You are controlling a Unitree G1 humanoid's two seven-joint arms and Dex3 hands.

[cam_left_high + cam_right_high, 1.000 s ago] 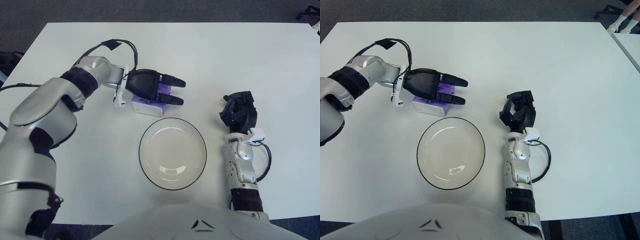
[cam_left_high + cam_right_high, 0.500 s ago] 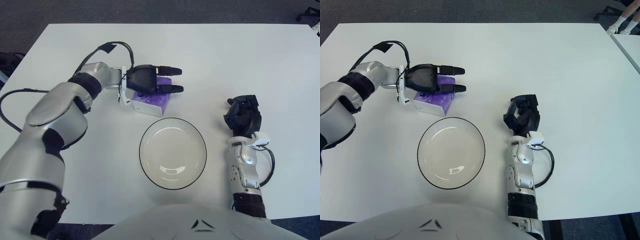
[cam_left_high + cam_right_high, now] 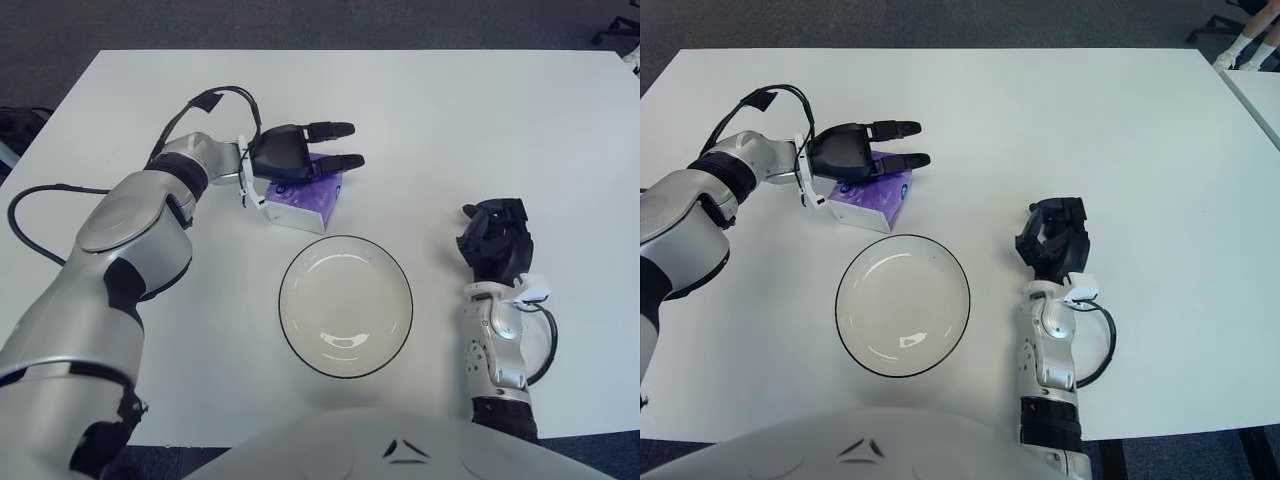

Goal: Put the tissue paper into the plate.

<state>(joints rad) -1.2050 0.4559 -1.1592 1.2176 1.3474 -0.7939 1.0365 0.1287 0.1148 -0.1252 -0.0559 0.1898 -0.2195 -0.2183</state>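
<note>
Left fingers: the dark fingers (image 3: 338, 129) of the left hand (image 3: 290, 153) stretch out straight over the purple tissue paper pack (image 3: 305, 198), spread and grasping nothing; a second ago they lay lower, across the pack's top, with one finger down its near side; now they sit higher and toward its far edge.
Left hand: it has lifted and drawn back toward the far side of the table (image 3: 420, 110), and the wrist has rolled so the palm shows more side-on; more of the pack's purple face is uncovered than before.
Tissue paper pack: it stands on the table just beyond the far-left rim of the plate (image 3: 345, 307), close to it but outside it; its place has hardly shifted across the three moments.
Plate: empty, in the middle foreground, unmoved.
Right hand: the right hand (image 3: 495, 243) shows to the right of the plate with its fingers clenched on nothing; it has slid nearer to the robot.
Meaning for the task: my reading is that the grasp did not take hold or was let go; the pack is not yet lifted; a fresh closure around its sides looks needed before carrying it the short way into the plate.
</note>
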